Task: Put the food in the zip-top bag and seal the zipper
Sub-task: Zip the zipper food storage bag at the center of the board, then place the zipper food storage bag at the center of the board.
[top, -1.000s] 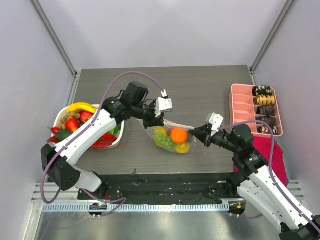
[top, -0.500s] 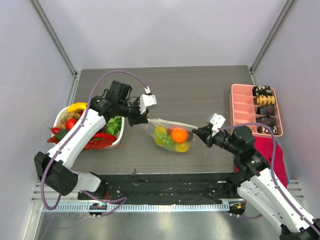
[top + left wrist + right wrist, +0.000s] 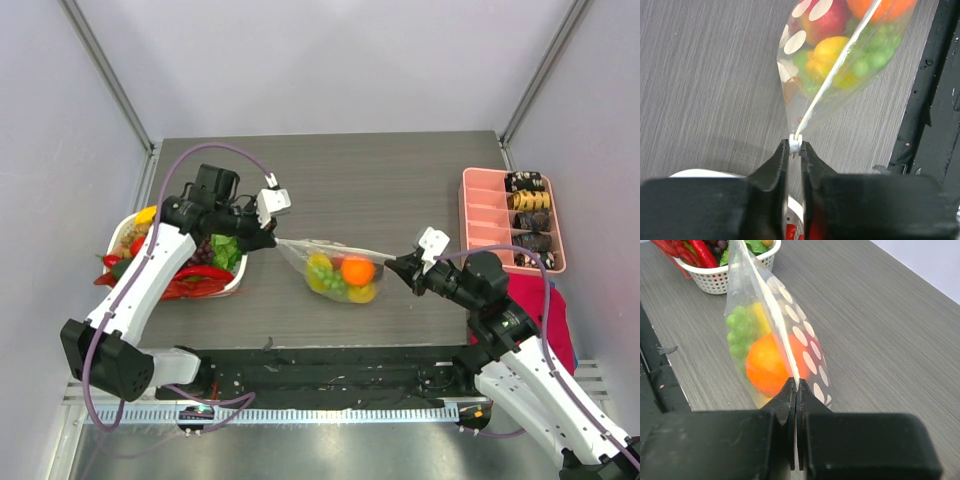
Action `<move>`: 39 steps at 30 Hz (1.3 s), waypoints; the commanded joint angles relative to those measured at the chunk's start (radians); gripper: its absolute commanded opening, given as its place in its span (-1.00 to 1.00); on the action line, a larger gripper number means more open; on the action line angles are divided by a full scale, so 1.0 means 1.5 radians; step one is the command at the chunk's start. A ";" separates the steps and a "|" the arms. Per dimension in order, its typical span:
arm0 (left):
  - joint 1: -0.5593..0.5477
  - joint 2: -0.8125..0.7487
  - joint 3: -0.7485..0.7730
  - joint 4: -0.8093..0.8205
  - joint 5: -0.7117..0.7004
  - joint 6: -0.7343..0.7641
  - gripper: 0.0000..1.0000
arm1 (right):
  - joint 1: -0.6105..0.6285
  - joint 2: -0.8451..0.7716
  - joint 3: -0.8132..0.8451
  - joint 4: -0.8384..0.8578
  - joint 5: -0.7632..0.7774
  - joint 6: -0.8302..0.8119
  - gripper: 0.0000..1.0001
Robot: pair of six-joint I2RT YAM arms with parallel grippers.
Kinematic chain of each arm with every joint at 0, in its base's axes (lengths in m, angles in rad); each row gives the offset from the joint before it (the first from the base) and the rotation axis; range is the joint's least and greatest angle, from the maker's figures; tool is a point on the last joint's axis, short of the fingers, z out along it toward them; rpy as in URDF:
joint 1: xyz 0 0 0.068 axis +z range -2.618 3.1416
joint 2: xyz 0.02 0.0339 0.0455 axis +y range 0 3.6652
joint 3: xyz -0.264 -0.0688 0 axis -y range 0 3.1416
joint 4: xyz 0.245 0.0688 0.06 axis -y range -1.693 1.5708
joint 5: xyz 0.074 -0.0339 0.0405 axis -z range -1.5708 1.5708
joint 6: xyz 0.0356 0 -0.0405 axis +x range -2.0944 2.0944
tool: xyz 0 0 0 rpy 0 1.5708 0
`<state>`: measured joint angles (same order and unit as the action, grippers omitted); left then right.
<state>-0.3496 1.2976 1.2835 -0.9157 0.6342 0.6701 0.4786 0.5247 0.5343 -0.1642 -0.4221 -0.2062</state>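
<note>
Spanning mid-bench btw both arms: zip-top bag [image 3: 335, 270] w/ food [image 3: 357, 271] inside, zipper [image 3: 840, 60] taut; left fingers [image 3: 775, 167] clenched on white tab [image 3: 795, 144], right fingers [image 3: 782, 400] clenched on bag's right end. Risk: overpull, so tab slips out or bag yanks free, seal left incomplete.

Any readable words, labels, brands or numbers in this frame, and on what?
None can be read.
The zip-top bag carries only printed white dots, no lettering.
The white basket and the pink tray show no markings.
</note>
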 commanded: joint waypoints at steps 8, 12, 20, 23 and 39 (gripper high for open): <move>-0.098 -0.020 0.072 0.039 -0.033 -0.091 0.35 | -0.005 0.043 0.055 -0.005 -0.062 0.000 -0.98; -0.180 -0.016 0.042 0.084 -0.075 -0.100 0.45 | -0.004 0.047 0.057 -0.004 -0.064 0.002 -0.98; -0.251 0.076 0.055 0.124 -0.033 -0.179 0.61 | -0.004 0.040 0.057 -0.010 -0.058 0.005 -0.98; -0.268 0.105 0.046 0.134 -0.047 -0.191 0.47 | -0.004 0.036 0.058 -0.011 -0.059 0.007 -0.98; -0.213 0.272 0.273 0.145 -0.100 -0.258 -1.00 | -0.004 0.038 0.081 -0.007 0.043 0.173 0.50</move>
<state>-0.7319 1.6093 1.4868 -0.7368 0.5564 0.2932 0.4740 0.5762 0.5804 -0.2184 -0.4477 -0.0879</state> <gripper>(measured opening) 0.009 0.667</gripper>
